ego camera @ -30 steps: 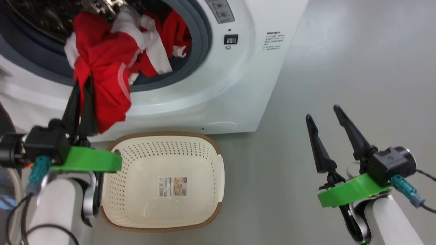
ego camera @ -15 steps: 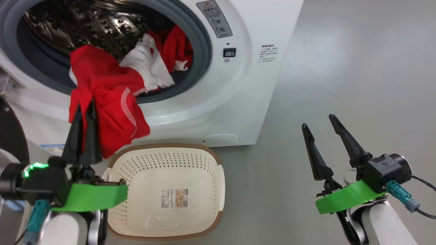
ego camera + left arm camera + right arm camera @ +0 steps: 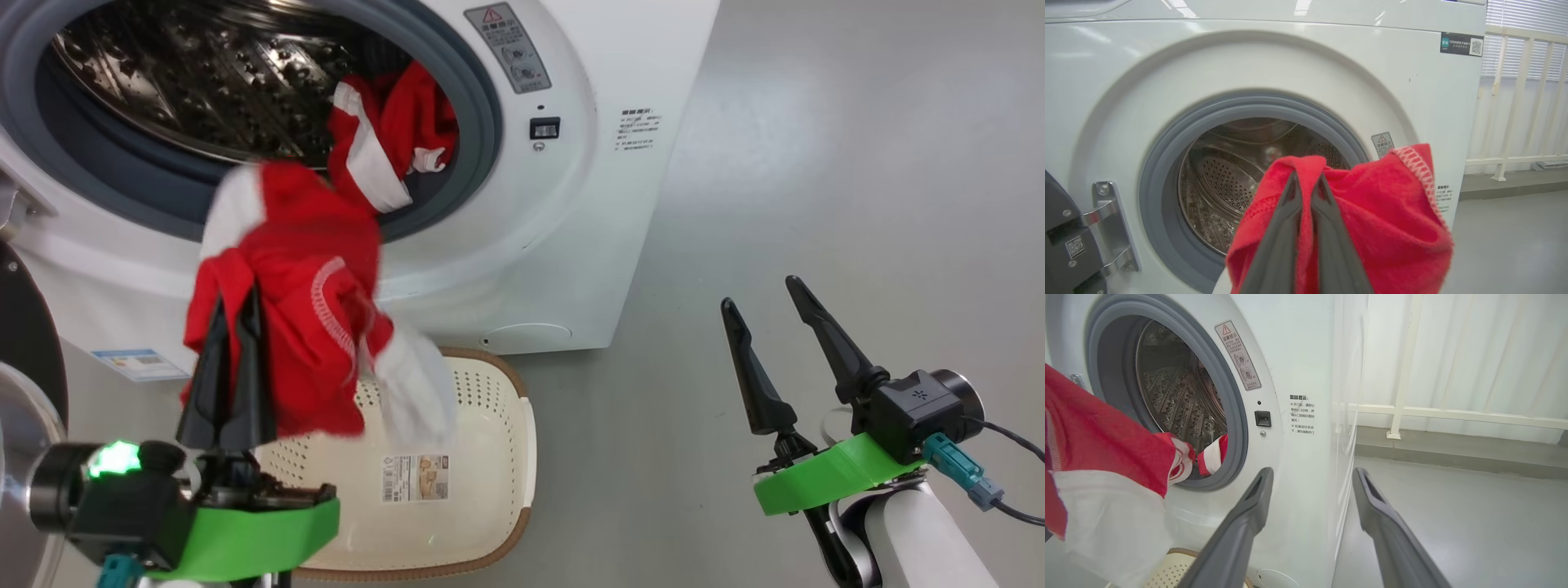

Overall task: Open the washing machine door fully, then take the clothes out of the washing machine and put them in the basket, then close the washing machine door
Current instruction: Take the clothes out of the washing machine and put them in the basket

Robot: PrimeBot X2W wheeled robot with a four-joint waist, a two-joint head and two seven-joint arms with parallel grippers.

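My left gripper (image 3: 237, 299) is shut on a red garment with white panels (image 3: 314, 327), one of the clothes. It hangs in front of the washing machine (image 3: 571, 245), its lower end over the back left of the basket (image 3: 490, 457). In the left wrist view the left gripper (image 3: 1306, 176) pinches a fold of the red garment (image 3: 1384, 220) before the open drum (image 3: 1233, 171). More red and white clothes (image 3: 392, 139) lie at the drum's mouth. The washing machine door (image 3: 24, 343) stands open at the left edge. My right gripper (image 3: 757, 291) is open over bare floor.
The basket stands on grey floor (image 3: 816, 163) right below the washer's front. In the right wrist view my right gripper (image 3: 1311, 473) points past the washer's corner toward a white railing (image 3: 1453, 414). The door's hinge (image 3: 1110, 228) shows at the drum's left.
The left gripper has drawn the red garment out of the drum and back toward me, so it now hangs over the basket. The head camera has shifted. The right gripper stays open.
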